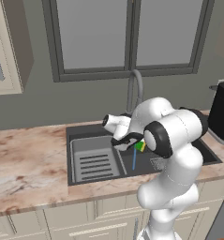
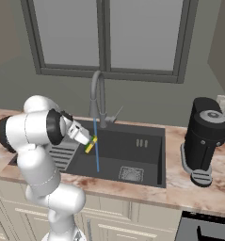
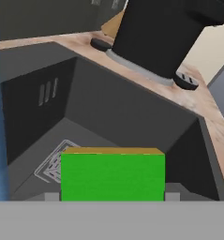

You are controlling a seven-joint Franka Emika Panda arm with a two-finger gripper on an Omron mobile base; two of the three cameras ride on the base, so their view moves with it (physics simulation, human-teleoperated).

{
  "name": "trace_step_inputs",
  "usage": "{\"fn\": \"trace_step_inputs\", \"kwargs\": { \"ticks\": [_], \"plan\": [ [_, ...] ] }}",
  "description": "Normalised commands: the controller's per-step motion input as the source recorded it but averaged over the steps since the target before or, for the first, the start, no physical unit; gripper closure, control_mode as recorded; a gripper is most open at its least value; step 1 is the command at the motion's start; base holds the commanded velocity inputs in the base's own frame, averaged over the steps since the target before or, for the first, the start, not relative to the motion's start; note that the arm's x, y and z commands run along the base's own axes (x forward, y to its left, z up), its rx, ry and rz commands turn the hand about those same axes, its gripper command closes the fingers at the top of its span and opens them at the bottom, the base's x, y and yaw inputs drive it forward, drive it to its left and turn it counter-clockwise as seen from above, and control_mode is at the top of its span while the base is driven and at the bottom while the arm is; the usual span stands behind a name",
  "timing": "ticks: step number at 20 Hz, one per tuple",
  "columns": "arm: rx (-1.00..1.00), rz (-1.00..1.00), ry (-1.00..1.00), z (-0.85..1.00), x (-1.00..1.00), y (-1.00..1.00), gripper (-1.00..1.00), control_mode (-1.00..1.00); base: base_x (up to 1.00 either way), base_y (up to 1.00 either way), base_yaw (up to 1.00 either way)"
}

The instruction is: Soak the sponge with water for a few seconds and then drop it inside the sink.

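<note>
Clenched in the light-grey two-finger pincer (image 2: 88,141) above the large dark-grey recessed sink (image 2: 147,160), small flat bright-green sponge (image 2: 90,145) with yellowish underside, long axis crosswise to the fingers, just beside the thin light-blue water stream (image 2: 97,155), basin directly below.

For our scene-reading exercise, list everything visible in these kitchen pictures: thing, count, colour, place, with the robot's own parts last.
sponge: one, bright green with yellow-orange underside, held over the sink beside the stream
water: one stream, light blue, falling from the faucet into the sink
sink: one, dark grey, set in the counter
faucet: one, grey, curved, behind the sink
rack insert: one, lighter grey, ribbed, left part of the sink
coffee machine: one, black, on the counter right of the sink
counter: one, pinkish marble
window: one, grey frame, above the faucet
arm: one, white
pincer: one, shut on the sponge
</note>
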Motion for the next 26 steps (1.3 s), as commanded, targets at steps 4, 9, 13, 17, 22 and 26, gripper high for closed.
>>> {"fn": "trace_step_inputs", "kwargs": {
  "ticks": [4,9,13,17,22,26],
  "plan": [
    [-0.04,0.0,0.07,-0.01,0.19,0.0,1.0,-1.0,0.0,0.0,0.0],
    [-0.04,0.0,0.0,-0.15,0.2,0.0,1.0,-1.0,0.0,0.0,0.0],
    [-0.03,0.0,0.0,-0.16,0.23,0.0,1.0,-1.0,0.0,0.0,0.0],
    [-0.02,0.0,0.0,-0.13,0.23,0.01,1.0,-1.0,0.0,0.0,0.0],
    [-0.03,0.0,0.0,-0.03,0.25,0.11,1.0,-1.0,0.0,0.0,0.0],
    [-0.04,0.0,-0.05,-0.04,0.18,0.16,1.0,-1.0,0.0,0.0,0.0]
  ]
}}
